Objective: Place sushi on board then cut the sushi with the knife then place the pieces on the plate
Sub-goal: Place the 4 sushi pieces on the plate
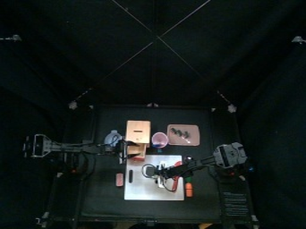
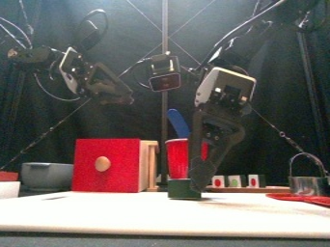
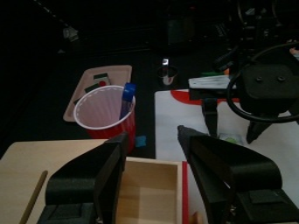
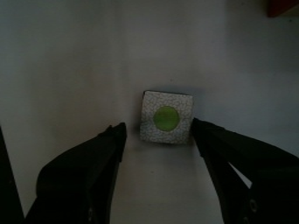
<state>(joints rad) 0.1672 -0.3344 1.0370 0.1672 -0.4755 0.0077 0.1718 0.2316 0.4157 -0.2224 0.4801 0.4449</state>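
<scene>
Sushi piece (image 4: 166, 117), green-centred face up, lies on the white cutting board (image 4: 70, 52) between the jaws of the right gripper (image 4: 158, 127), which stand apart and touch neither side of it. Bare board surrounds the piece. Seen from above, a small red toy (image 1: 117, 180) lies just off the board at 9 o'clock, and a second red toy (image 1: 189, 188) lies on it at 4 o'clock. Behind the board, the left gripper (image 3: 152, 140) hangs with jaws apart over the wooden box (image 1: 138, 134) at 11 o'clock. The red cup (image 1: 159, 139) holding the blue knife (image 2: 177, 123) is at 12, and the pink tray (image 1: 183, 132) is at 1.
</scene>
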